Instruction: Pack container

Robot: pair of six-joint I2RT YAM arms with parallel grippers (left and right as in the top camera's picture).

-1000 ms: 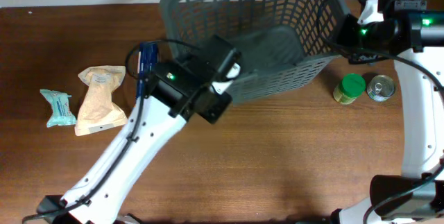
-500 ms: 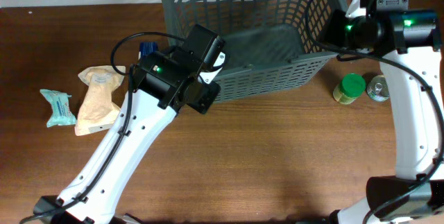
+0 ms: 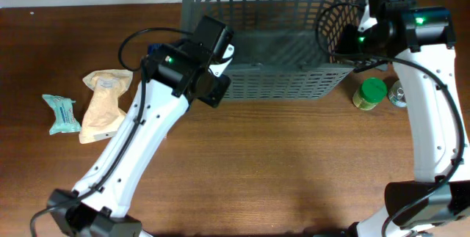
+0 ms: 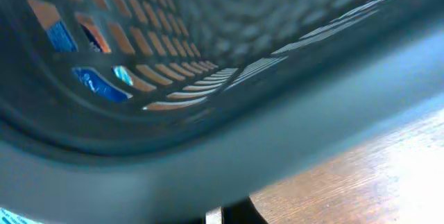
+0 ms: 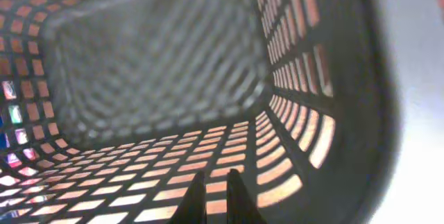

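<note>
The container, a dark grey lattice basket, stands at the back middle of the table, square to its edge. My left gripper sits at its front left corner. In the left wrist view the thick rim fills the frame, and only a sliver of the shut left gripper shows beneath it. My right gripper is at the basket's right rim. In the right wrist view its fingers reach inside the basket, shut, with nothing seen between them.
A green-lidded can and a tin can stand right of the basket. A tan bag and a teal packet lie at the left. A blue item lies behind the left arm and shows through the slots.
The basket has turned from a tilt to square and slid toward the back of the table. The left gripper moved back with it and the right one barely moved, both staying shut.
</note>
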